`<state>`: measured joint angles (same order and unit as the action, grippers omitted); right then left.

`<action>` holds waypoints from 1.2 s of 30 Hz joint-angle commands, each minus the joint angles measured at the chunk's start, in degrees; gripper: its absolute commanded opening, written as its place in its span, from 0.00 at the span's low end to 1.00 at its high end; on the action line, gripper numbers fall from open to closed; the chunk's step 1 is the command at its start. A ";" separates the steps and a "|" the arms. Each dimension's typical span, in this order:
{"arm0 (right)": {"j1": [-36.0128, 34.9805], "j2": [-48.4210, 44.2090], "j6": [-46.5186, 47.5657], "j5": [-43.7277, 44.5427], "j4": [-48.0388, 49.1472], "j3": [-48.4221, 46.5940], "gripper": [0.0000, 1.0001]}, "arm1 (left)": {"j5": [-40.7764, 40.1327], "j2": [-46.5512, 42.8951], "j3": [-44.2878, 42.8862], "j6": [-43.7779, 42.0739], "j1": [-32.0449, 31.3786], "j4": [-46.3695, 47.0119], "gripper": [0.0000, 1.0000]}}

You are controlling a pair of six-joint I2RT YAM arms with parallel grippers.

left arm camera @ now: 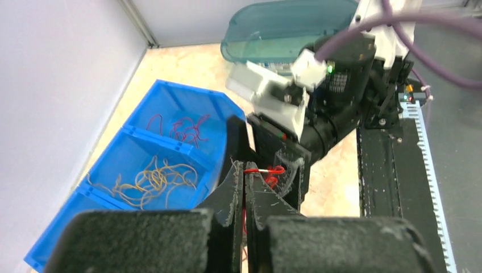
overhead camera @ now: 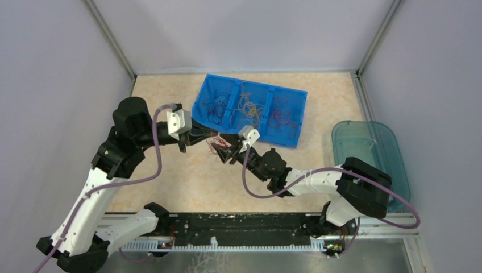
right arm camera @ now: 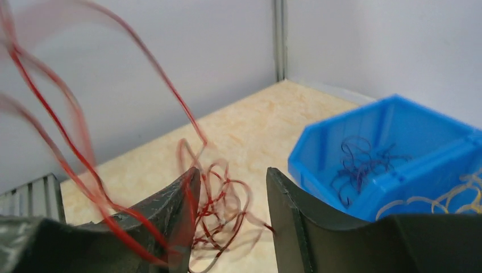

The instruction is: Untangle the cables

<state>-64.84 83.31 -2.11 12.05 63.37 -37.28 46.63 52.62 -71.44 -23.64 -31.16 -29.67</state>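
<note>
Left tool [overhead camera: 209, 138]: closed, pinching one red strand [left arm camera: 267, 169]. In the left wrist view its fingers [left arm camera: 230, 187] meet with no gap and the strand loops out at the tips. The red tangle [overhead camera: 219, 145] is held up between the two tools, over the counter [overhead camera: 170, 182] and just off the near-left corner of the blue bin [overhead camera: 258, 83]; I cannot tell whether its lowest loops touch the counter. Right tool [right arm camera: 233, 176]: open. Its fingers [right arm camera: 295, 222] stand apart, the clump sits in the gap and drapes over one finger, and long blurred loops rise towards the camera; no pinch is seen. Bin contents: dark purple-blue wires [overhead camera: 219, 105] in the left compartment, yellow wires [overhead camera: 250, 108] in the middle and red wires [overhead camera: 282, 114] in the right. Teal tub [overhead camera: 341, 133] at far right, well apart from the work. Judgement: the step in hand is pulling the red clump apart, with the left tool as the anchor and the right tool placed for a second hold. Next move calls for the right tool to close on a single strand or small loop, not the whole knot, then a slow draw away from the left tool. Pulling on the bulk would probably tighten the knot. Freed strands likely belong in the right compartment.
</note>
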 commanded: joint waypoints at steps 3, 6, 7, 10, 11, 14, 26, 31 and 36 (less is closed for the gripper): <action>-0.36 -2.19 -2.79 2.76 3.35 6.36 0.45 | 2.44 1.31 -8.27 2.65 -0.31 0.28 0.01; -0.33 -3.02 -4.13 2.71 3.30 8.03 0.41 | 2.49 1.97 -10.44 2.16 -0.31 -0.65 0.01; -0.31 -3.40 -4.53 2.63 3.21 8.57 0.40 | 2.48 2.25 -11.18 1.74 -0.33 -1.18 0.01; -0.34 -4.15 -6.11 2.42 2.44 9.88 0.36 | 1.87 2.94 -13.71 0.07 -0.31 -2.54 0.01; -0.33 -4.42 -6.72 2.41 1.93 10.19 0.35 | 1.66 3.21 -14.56 -0.49 -0.35 -2.70 0.01; -0.37 -5.25 -7.96 2.44 0.81 11.45 0.31 | 1.03 3.98 -17.49 -1.62 -0.33 -3.74 0.01; 0.63 -30.39 -6.19 -8.30 -15.27 7.79 0.69 | 0.72 2.10 -9.75 -17.31 -0.31 -19.44 0.01; 2.08 -29.60 -6.34 -18.11 -20.60 -0.75 0.70 | 1.45 1.67 -7.28 -18.28 -0.39 -20.01 0.01; 3.15 -24.22 -9.36 -28.53 -23.26 -7.74 0.61 | 1.17 2.04 -7.31 -18.99 -0.40 -20.59 0.01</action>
<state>-62.65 55.42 -9.30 -5.69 44.01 -39.66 47.09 55.18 -78.70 -40.58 -31.16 -49.28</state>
